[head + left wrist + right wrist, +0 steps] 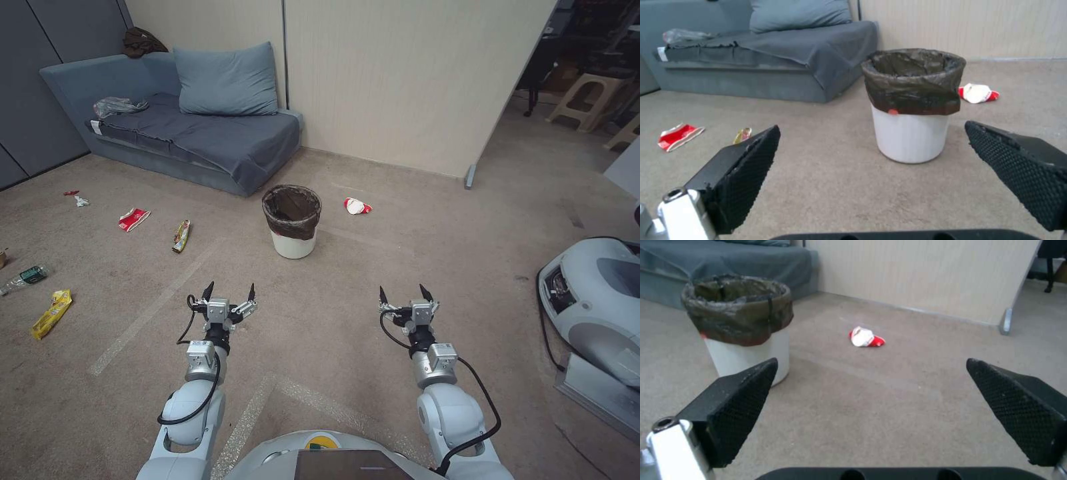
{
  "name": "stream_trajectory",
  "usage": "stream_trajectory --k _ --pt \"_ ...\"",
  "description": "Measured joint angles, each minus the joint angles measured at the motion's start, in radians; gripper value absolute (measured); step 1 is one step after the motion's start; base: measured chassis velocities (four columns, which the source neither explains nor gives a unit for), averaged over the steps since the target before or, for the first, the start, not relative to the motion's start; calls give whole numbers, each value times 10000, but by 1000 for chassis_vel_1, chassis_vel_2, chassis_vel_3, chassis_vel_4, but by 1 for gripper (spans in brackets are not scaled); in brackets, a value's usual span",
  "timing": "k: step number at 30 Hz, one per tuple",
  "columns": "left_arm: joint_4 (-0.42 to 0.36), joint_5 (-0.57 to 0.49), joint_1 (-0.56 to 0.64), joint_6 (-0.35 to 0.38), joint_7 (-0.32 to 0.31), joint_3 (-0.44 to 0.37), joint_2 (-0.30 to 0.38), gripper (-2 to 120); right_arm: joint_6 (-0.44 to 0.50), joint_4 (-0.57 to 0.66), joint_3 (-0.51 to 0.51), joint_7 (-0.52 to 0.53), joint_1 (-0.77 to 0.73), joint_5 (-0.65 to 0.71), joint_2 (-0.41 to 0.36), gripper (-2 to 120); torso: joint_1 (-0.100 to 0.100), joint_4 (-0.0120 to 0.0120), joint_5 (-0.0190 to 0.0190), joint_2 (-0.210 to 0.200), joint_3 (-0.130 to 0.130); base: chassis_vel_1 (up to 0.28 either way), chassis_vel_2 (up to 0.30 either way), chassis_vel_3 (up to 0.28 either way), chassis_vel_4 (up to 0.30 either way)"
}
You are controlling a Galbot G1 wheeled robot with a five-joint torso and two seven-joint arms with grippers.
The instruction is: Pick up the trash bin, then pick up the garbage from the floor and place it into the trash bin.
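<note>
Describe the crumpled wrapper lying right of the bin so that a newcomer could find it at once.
Start at the grey sofa against the beige wall; just off its corner stands the trash bin. The crumpled red-and-white wrapper lies alone on the carpet to the bin's right, while all other litter lies left of the bin.

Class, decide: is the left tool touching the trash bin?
Apart. The head view shows bare carpet between the open left tool and the trash bin; the left wrist view shows that gap too.

Both end effectors (pixel 230 291) (pixel 406 293) apparently agape.
</note>
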Motion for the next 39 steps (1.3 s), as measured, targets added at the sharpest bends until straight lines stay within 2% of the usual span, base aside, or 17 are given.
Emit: stream_trajectory --k 5,11,12,13,14,16,17,18,19,20,22,24,25,27,30,34,39 --pt "-55 -20 17 72 -27 -2 27 100 0 99 4 69 -119 0 54 100 0 -3 0 0 0 0 0 0 0" --pt "-104 -51 34 146 -64 -2 49 100 23 177 16 147 -206 -25 101 100 0 5 0 0 0 0 0 0 0" --pt "-334 -157 112 448 -202 -12 160 100 93 568 46 435 -612 -101 319 100 0 5 0 0 1 0 0 0 0" --pt "-431 -170 122 453 -224 -64 213 100 127 880 60 463 -1154 -125 509 100 -1 -11 0 2 -1 0 0 0 0" --pt "-376 -145 104 374 -173 -9 173 100 104 829 49 412 -1243 -126 487 100 0 2 -3 0 0 0 0 0 0" --pt "-300 -116 90 309 -140 -15 133 100 167 1010 62 572 -1440 -188 602 100 0 2 5 0 1 0 0 0 0" --pt "-428 -171 127 500 -220 -12 195 100 372 1596 121 1055 -2044 -391 925 100 0 -1 -10 1 0 0 0 0 0" --pt "-730 -311 245 923 -411 -38 337 100 482 1925 161 1358 -2422 -513 1097 100 0 -8 -3 1 0 0 0 0 0" --pt "-970 -424 316 1242 -552 -50 444 100 517 2018 183 1466 -2500 -556 1165 100 0 -4 -2 1 -1 0 0 0 0" --pt "-970 -424 316 1242 -552 -50 444 100 517 2018 183 1466 -2500 -556 1165 100 0 -4 -2 1 -1 0 0 0 0" --pt "-1755 -794 597 2308 -1026 -101 819 100 606 2076 209 1500 -2499 -613 1187 100 0 2 -1 1 -1 0 0 0 0" --pt "-1760 -695 563 1989 -902 -125 809 100 623 2075 225 1493 -2445 -628 1178 100 0 6 4 1 0 0 0 0 0" --pt "-1796 -691 602 2067 -903 -93 834 100 627 2038 239 1474 -2341 -629 1159 100 0 0 -10 0 1 0 0 0 0" --pt "-1992 -761 674 2331 -1005 -123 933 100 620 2005 242 1472 -2291 -629 1153 100 0 -3 0 0 0 0 0 0 0" --pt "-2903 -1144 1050 3638 -1493 -239 1423 100 580 1952 232 1450 -2206 -611 1129 100 0 2 0 1 0 0 0 0 0" --pt "-3015 -1339 1241 3913 -1355 -271 1731 100 609 1922 276 1430 -2193 -512 1114 100 0 2 -2 0 0 0 0 0 0" --pt "-2944 -1380 1174 3922 -1337 -228 1756 100 626 1871 290 1392 -2120 -450 1104 100 0 -1 -2 0 0 0 0 0 0"
